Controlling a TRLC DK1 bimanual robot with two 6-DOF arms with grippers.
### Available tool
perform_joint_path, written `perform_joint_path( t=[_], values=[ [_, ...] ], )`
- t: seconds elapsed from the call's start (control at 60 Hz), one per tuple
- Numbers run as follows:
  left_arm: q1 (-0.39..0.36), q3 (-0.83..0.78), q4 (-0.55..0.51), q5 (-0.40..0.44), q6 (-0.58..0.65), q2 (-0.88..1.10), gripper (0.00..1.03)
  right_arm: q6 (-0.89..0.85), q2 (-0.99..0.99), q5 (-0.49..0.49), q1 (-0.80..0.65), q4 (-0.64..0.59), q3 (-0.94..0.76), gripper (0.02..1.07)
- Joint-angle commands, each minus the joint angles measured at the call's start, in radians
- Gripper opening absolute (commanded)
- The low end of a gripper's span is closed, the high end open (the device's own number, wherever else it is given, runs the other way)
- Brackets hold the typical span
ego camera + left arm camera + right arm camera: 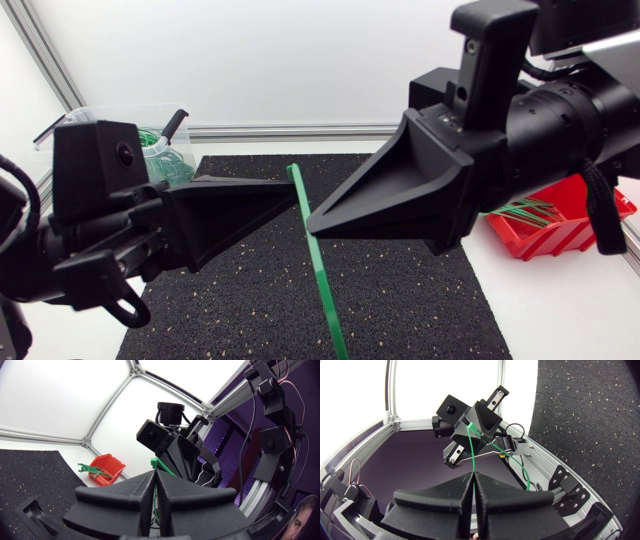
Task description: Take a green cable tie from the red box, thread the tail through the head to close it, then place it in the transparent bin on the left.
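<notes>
**Figure: both of your grippers pinch 1 green cable tie [322,280] over the black mat [420,300].**

Your left gripper [291,194] comes in from the left, its 2 fingers pressed together on the tie near the upper end. Your right gripper [309,231] comes in from the right and clamps the strip just below, its tip close to the left one. The tie's long free part slants down toward the mat's near edge. The red box [575,232], holding spare ties [525,210], sits beside the mat at the right. The transparent bin [100,116] stands at the far left.
</notes>
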Motion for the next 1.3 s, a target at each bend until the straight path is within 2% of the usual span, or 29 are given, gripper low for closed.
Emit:
perform_joint_path(
  t=[0.0,0.317,1.283],
  values=[
    [0.01,0.026,0.01,-0.008,0.009,-0.005,0.04,0.032,0.0,-0.002,0.003,-0.004,-0.026,0.08],
    [0.021,0.035,0.012,-0.008,0.009,0.018,0.04,0.032,-0.001,-0.002,0.006,0.001,-0.036,0.08],
    [-0.03,-0.003,0.007,-0.008,0.022,0.004,0.04,0.039,-0.017,0.015,-0.012,0.055,-0.036,0.08]
  ],
)
